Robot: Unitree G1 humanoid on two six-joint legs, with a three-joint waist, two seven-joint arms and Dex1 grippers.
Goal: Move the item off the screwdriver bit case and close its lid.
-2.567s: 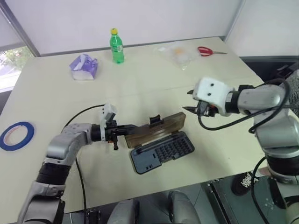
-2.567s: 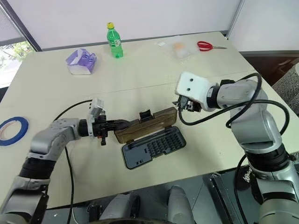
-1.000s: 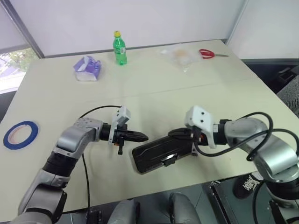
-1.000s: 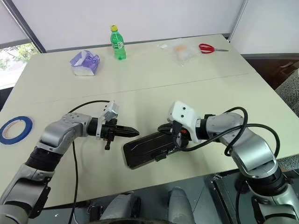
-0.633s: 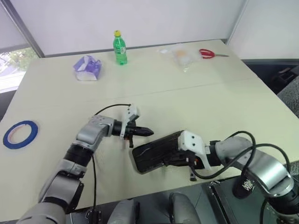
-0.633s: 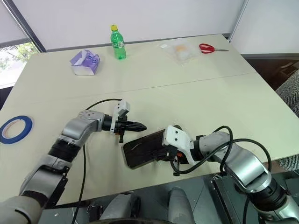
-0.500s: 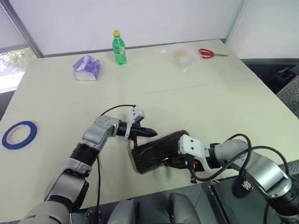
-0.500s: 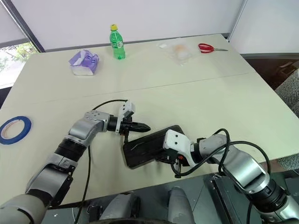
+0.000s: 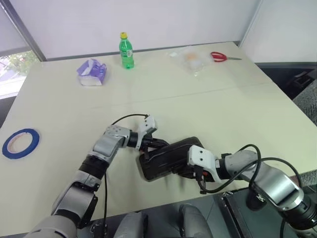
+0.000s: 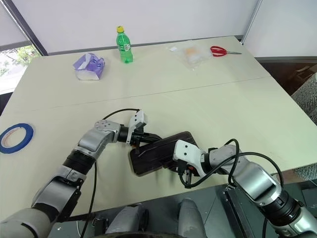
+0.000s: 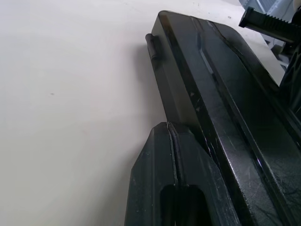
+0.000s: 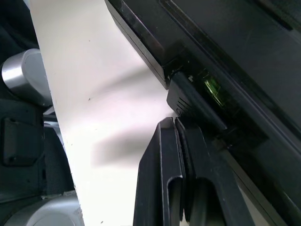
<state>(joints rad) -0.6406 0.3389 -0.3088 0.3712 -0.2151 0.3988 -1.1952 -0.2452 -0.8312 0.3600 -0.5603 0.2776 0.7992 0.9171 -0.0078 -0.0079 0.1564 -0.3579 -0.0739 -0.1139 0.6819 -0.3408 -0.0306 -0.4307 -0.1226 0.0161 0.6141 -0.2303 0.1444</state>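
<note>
Left jaws: pressed together, nothing between them; the left gripper [image 11: 175,141] has its black fingertips right against the far long edge of the flat dark grey plastic screwdriver bit case [image 9: 166,157].
Right jaws: together as well, gripping nothing; the right gripper [image 12: 176,127] noses in at the case's near long edge, tips just beside the small black latch [image 12: 181,101]. Whether they actually touch it cannot be told.
Case: it lies on the pale cream table [image 9: 223,114], close to the near edge, squeezed between the two grippers, one on each long side.
Lid: the smoky-brown translucent plastic lid [image 11: 221,94] is folded down over the tray, so the case reads as a dark slab from above. Whether the latch has caught cannot be told.
Far side of table: a green plastic bottle with a yellow cap [image 9: 126,50], a crumpled purple-and-white pack [image 9: 90,72], a clear plastic bag [image 9: 190,59], red-handled scissors [image 9: 220,56], all well apart from the case.
Left edge: a blue tape roll [image 9: 20,143].
</note>
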